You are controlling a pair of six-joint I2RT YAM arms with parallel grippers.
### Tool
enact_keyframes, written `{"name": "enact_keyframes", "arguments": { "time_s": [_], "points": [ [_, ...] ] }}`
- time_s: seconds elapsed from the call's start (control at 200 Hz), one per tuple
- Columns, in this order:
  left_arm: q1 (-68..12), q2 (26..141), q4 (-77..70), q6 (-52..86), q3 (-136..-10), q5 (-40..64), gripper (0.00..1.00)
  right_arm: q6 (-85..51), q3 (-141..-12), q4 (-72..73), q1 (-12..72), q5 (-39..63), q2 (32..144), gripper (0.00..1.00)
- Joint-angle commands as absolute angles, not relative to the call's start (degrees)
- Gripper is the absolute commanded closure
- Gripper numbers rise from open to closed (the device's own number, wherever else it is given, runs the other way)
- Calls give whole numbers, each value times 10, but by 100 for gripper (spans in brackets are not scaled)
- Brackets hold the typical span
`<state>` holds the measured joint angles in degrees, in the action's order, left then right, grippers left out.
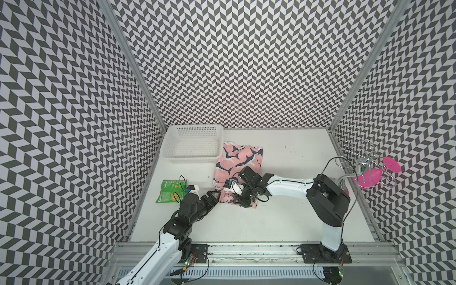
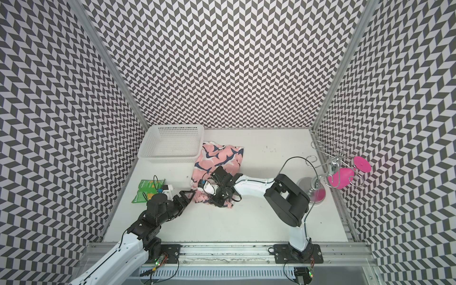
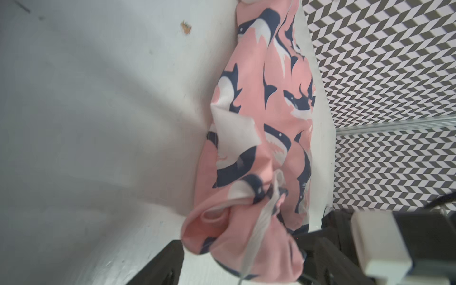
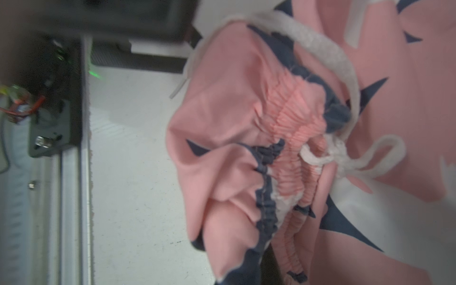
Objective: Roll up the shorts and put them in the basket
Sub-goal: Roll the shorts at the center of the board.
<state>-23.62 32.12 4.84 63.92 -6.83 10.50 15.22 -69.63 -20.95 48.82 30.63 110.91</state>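
Right now the shorts (image 1: pixel 238 159) are lying on the white table (image 1: pixel 283 217), a little to the left of the middle. They are just beside the white basket (image 1: pixel 190 160) that is sitting in the far left corner. The far part of the shorts is lying mostly flat, with the blue and white sharks showing on the pink cloth. The near part is all bunched up. The right gripper (image 1: pixel 243 201) is reaching down onto that bunched part, and its jaws are squeezing tight together on the cloth. In the right wrist view the crinkly waistband (image 4: pixel 296 118) and the white string (image 4: pixel 328 56) are hanging very close to the camera, and the cloth there is looking a bit blurry. The left gripper (image 1: pixel 215 193) is sitting low at the left end of the bunched part. Its jaws are standing wide open and it is not holding anything. In the left wrist view the folded-over end of the shorts is sitting between the two dark fingers (image 3: pixel 170 261), but I cannot tell if they are touching the cloth. A small green packet (image 1: pixel 169 191) is lying near the left edge of the table, close to the left arm and apart from the shorts.
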Motion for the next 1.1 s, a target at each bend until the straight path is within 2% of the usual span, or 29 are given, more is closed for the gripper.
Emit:
{"name": "enact_keyframes", "arguments": {
  "time_s": [0.0,0.155,0.461,0.611,0.956,1.031,1.097],
  "points": [
    [-266,314,44,624,-65,87,12,110,-713,-243,447,478,1154,100],
    [-310,354,-27,633,-42,63,10,86,-736,-232,404,589,1218,100],
    [-337,458,-328,669,49,-26,3,87,-740,-225,398,579,1245,100],
    [-340,549,-395,659,33,-49,2,78,-735,-210,397,579,1246,100],
    [-339,825,-549,675,-16,-37,5,70,-730,-194,396,589,1236,100],
    [-339,859,-560,672,-34,-31,9,68,-723,-188,395,591,1236,100],
    [-339,881,-554,668,-52,-23,19,68,-721,-187,393,595,1238,100]
  ]
}}
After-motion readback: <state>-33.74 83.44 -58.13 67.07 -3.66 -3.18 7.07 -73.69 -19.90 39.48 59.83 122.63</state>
